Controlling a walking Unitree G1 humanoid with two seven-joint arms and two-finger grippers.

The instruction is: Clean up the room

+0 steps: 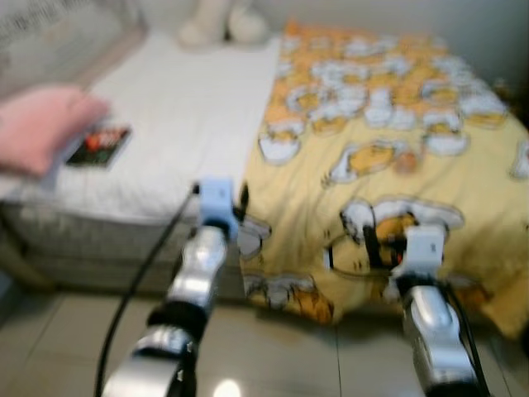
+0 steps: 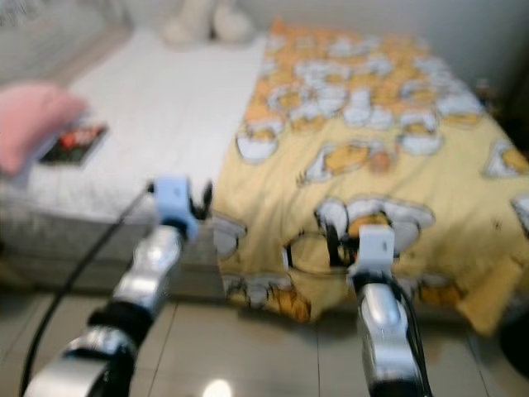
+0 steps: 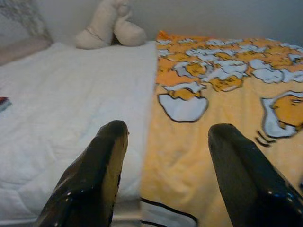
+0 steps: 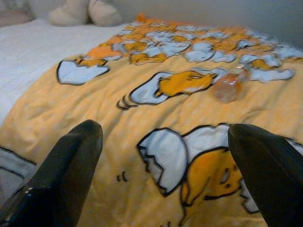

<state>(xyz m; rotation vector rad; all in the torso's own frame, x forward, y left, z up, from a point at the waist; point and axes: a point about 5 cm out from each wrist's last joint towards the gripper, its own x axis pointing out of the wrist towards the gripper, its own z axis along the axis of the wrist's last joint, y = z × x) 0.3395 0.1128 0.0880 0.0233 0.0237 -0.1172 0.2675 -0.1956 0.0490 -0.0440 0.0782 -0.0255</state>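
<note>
At the far left of the head view, a pink pillow (image 1: 41, 126) lies on the left edge of the bed (image 1: 173, 107), and just beside it, touching its lower corner, there is a flat book or magazine (image 1: 99, 146) with a dark cover; the print on it is too blurred to read. The left half of the bed is covered with a white quilted sheet (image 3: 71, 104). At the head of the bed, against the wall, sits a cream plush toy (image 3: 110, 26). The left hand (image 3: 163, 165) is held over the near edge of the bed, just where the white sheet meets the yellow blanket (image 1: 397, 124); its two black fingers are spread apart and there is nothing between them. The blanket covers the right half of the bed and hangs over the near edge toward the tiled floor (image 1: 74, 331); it has a pattern of white and orange cartoon figures. In the middle part of the blanket lies a small clear bottle (image 4: 229, 84) on its side, with an orange tint, well apart from both hands. The right hand (image 4: 163, 175) hovers over the near part of the blanket, pointing toward the bottle; its fingers are also wide apart and hold nothing.
</note>
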